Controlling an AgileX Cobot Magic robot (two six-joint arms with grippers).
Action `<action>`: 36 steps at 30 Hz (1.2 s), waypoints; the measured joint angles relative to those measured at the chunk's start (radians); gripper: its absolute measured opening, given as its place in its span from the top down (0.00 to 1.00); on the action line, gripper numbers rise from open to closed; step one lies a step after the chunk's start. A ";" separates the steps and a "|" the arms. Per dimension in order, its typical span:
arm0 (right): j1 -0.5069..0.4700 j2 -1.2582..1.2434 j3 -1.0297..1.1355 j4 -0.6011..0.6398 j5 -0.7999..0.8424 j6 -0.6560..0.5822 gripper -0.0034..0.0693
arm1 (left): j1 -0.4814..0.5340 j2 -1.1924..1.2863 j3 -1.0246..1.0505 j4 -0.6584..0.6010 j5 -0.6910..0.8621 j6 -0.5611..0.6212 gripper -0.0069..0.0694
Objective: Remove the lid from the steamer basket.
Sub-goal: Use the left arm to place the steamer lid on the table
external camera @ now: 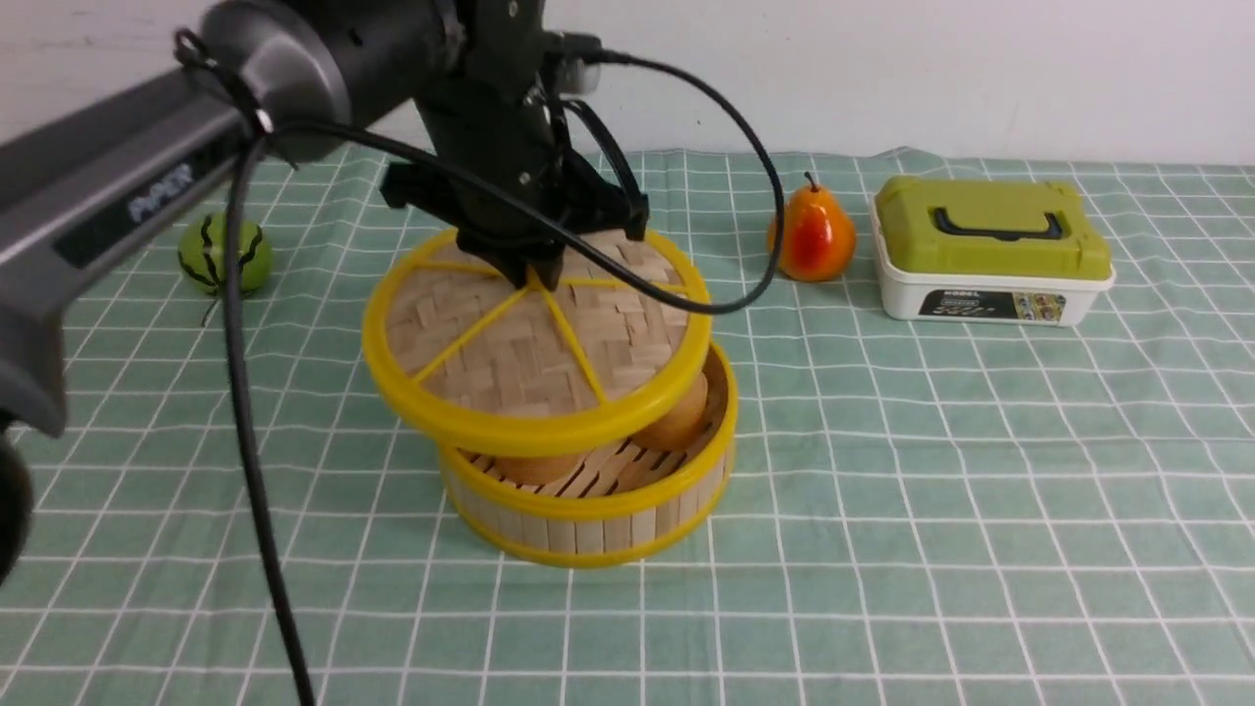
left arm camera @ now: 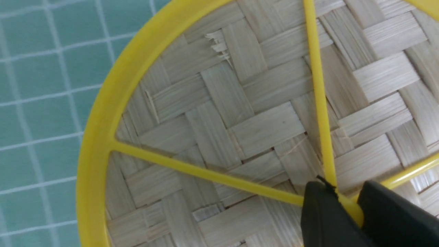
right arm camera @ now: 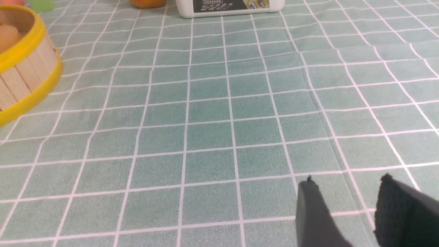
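The lid (external camera: 510, 343), a woven bamboo disc with a yellow rim and yellow spokes, hangs tilted above the steamer basket (external camera: 588, 510) and shifted to its left. My left gripper (external camera: 534, 275) is shut on the lid's yellow centre knob; in the left wrist view the gripper (left arm camera: 348, 200) pinches the knob of the lid (left arm camera: 240, 116) where the spokes meet. The basket stands on the cloth with tan buns (external camera: 677, 417) showing inside. Its side also shows in the right wrist view (right arm camera: 24, 79). My right gripper (right arm camera: 346, 185) is open and empty, low over the cloth.
A green checked cloth (external camera: 931, 490) covers the table. A red-orange pear (external camera: 812, 235) and a white box with a green handled lid (external camera: 990, 250) stand at the back right. A small green striped ball (external camera: 224, 253) lies at the back left. My left arm's cable (external camera: 245, 441) hangs in front.
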 joint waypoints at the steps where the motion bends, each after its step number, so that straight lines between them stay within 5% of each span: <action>1: 0.000 0.000 0.000 0.000 0.000 0.000 0.62 | 0.000 -0.029 0.000 0.023 0.015 0.000 0.76; 9: 0.000 0.000 0.000 0.000 0.000 0.000 0.62 | 0.023 -0.210 0.075 0.151 0.071 -0.017 0.76; 18: 0.000 0.000 0.000 0.000 0.000 0.000 0.62 | 0.194 -0.336 0.476 0.160 0.057 -0.134 0.76; 24: 0.000 0.000 0.000 0.000 0.000 0.000 0.62 | 0.279 -0.359 0.776 0.171 -0.162 -0.304 0.76; 36: 0.000 0.000 0.000 0.000 0.000 0.000 0.62 | 0.279 -0.192 0.833 0.167 -0.421 -0.324 0.76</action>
